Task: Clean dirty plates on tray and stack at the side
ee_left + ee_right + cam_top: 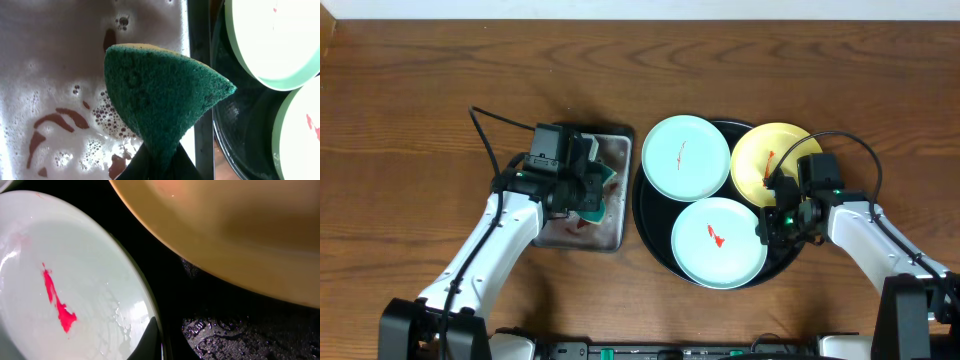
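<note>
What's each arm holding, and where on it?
Left gripper: jaws pinch the green sponge at its narrow bottom end. Right gripper: jaws shut on the near mint plate at its rim, it seems.

The worktop (410, 90) is brown wood with darker grain. The tray (650, 225) is black. The upper mint plate (686, 157) and the lower mint plate (718, 243) each carry a thin red smear, also the yellow plate (755, 150) at the right. The sponge (160, 95) is dark green; the pan (60, 60) is grey with white foam.
</note>
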`<action>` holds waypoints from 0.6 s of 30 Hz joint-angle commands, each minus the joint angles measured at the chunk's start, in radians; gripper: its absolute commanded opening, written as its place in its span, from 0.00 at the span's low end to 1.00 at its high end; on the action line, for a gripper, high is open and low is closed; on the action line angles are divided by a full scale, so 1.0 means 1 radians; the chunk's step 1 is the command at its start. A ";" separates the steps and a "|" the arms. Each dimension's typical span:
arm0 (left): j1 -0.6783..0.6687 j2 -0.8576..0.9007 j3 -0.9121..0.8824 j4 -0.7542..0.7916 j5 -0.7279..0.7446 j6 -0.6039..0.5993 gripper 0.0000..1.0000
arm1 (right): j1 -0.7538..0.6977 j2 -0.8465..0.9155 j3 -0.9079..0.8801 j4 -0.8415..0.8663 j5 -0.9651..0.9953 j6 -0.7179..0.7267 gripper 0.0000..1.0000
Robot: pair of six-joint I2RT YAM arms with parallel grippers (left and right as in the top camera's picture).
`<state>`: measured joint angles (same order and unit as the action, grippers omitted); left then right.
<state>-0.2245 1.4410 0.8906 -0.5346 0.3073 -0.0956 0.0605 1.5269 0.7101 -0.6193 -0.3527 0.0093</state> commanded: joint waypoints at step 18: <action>-0.248 0.012 0.043 -0.022 -0.365 -0.188 0.07 | 0.007 0.005 -0.007 0.004 0.004 -0.003 0.01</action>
<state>-0.4385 1.4475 0.8909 -0.5411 -0.0402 -0.2813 0.0605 1.5269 0.7101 -0.6193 -0.3527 0.0093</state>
